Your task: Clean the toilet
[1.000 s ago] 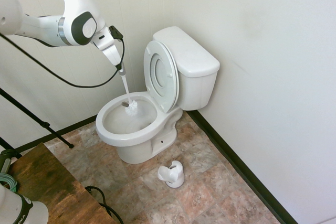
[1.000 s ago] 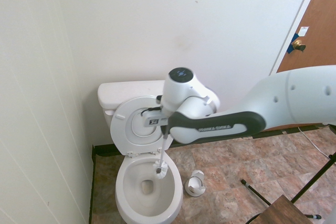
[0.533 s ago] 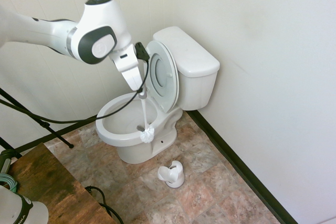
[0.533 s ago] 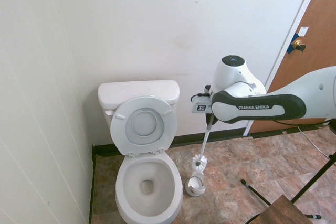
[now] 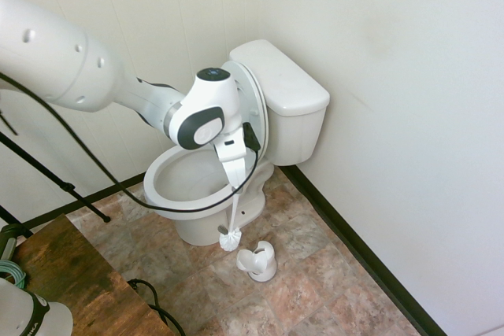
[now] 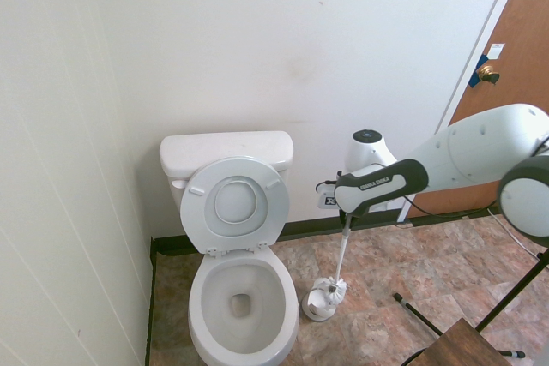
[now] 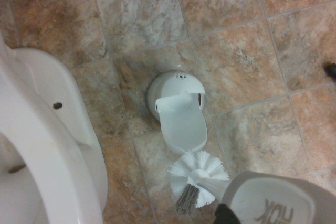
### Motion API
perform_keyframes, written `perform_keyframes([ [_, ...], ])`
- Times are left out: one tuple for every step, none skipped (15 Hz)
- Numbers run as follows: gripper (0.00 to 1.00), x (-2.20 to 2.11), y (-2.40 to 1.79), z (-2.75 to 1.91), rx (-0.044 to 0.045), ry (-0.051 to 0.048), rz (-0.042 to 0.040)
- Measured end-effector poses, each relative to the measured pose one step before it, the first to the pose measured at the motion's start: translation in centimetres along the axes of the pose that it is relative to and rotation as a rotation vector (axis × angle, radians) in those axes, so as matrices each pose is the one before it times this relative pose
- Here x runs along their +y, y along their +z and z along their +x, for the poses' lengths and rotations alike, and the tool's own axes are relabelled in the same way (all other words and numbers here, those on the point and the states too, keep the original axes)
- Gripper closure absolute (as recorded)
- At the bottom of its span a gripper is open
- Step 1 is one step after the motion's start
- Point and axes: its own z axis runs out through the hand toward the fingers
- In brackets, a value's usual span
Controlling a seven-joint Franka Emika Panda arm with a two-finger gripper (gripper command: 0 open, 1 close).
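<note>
The white toilet (image 5: 279, 88) stands against the wall with seat and lid raised and its bowl (image 6: 243, 310) uncovered. My gripper (image 5: 235, 188) hangs beside the bowl's front, outside the rim, shut on the thin handle of a white toilet brush (image 6: 342, 250). The bristle head (image 5: 230, 239) hangs just above the tiled floor, close beside the small white brush holder (image 5: 258, 261). In the wrist view the brush head (image 7: 197, 174) sits next to the holder (image 7: 176, 100), with the toilet base (image 7: 52, 145) off to one side.
A brown wooden table (image 5: 67, 281) fills the near corner by the arm's base. A brown door (image 6: 519, 57) with a brass knob is beyond the arm. A black baseboard (image 5: 354, 249) runs along the wall, with tiled floor (image 5: 315, 289) between it and the holder.
The brush left the bowl, crossed the rim and came down beside the toilet. It now hangs lower, right next to the holder on the floor.
</note>
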Motion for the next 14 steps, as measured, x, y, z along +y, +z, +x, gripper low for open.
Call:
perform_keyframes([
  [1.0, -0.777, 1.61, 0.812, -0.01163, 0.01226, -0.00307],
  [1.0, -0.738, 1.578, 0.884, -0.01089, 0.01444, -0.00335],
  [1.0, -0.654, 1.49, 0.834, -0.01005, 0.012, -0.00505],
  [1.0, -0.681, 1.398, 0.823, -0.00627, 0.01456, -0.00449],
  [1.0, -0.691, 1.178, 0.662, -0.00211, 0.01348, -0.00207],
  [1.0, -0.614, 1.13, 0.546, -0.00113, 0.01321, -0.00234],
  [1.0, -0.569, 1.148, 0.519, 0.00012, 0.01331, -0.00255],
  [1.0, -0.459, 1.192, 0.505, 0.00046, 0.01257, -0.00416],
  [1.0, -0.374, 1.221, 0.55, -0.00026, 0.01286, -0.00432],
  [1.0, -0.395, 1.178, 0.545, 0.001, 0.01206, -0.00173],
  [1.0, -0.418, 1.08, 0.465, 0.00036, 0.01159, 0.00134],
  [1.0, -0.477, 0.967, 0.308, 0.00129, 0.00773, 0.00318],
  [1.0, -0.467, 0.996, 0.223, 0.0029, 0.0039, 0.00155],
  [1.0, -0.33, 0.955, 0.139, 0.00167, 0.00232, -0.00137],
])
